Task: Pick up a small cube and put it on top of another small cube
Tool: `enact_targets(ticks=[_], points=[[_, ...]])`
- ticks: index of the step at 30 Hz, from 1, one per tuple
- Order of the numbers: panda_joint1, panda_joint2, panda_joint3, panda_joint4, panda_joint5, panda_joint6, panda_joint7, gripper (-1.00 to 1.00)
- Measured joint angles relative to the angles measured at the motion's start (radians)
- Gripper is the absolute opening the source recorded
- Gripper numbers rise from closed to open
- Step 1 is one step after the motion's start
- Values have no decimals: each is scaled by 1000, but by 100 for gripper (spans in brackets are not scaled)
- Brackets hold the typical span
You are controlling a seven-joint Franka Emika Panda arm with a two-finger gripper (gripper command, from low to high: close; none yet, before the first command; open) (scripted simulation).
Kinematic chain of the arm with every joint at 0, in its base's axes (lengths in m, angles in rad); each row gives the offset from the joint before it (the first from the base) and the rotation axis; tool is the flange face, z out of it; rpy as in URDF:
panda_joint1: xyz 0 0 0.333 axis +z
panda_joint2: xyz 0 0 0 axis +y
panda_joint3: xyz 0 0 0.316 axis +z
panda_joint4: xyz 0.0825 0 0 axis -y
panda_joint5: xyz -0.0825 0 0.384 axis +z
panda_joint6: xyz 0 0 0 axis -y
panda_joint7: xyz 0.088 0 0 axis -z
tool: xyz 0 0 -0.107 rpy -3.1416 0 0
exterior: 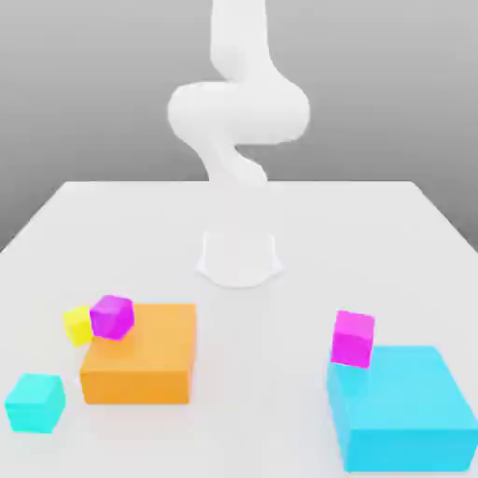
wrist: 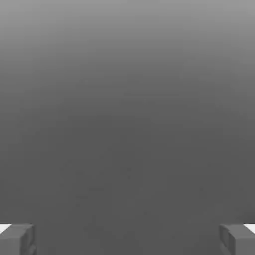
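Jaws spread wide, nothing between them, gripper (wrist: 127, 239) aimed at no block. Yellow cube (exterior: 77, 324) sits near the tabletop (exterior: 239, 215) front-left corner, wedged against orange block (exterior: 140, 355); pink cube (exterior: 353, 338) is near the front-right, touching cyan block (exterior: 401, 406).

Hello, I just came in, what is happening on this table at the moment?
A white robot arm stands at the back of a white table, and nothing is being handled yet. In the hand view its gripper is open and empty. The small yellow cube sits beside the orange block, next to a purple-magenta cube. The pinkish-magenta cube sits on the large cyan block. A small cyan cube sits apart.
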Motion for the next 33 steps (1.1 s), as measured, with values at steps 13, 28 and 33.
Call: enact_targets(ticks=[13, 28, 33], points=[[-337, 297, 7, -214, 9, 217, 567, 0], [-656, 635, -51, -457, -13, 464, 1236, 0], [-760, 754, -90, -528, 2, 551, 1424, 0]])
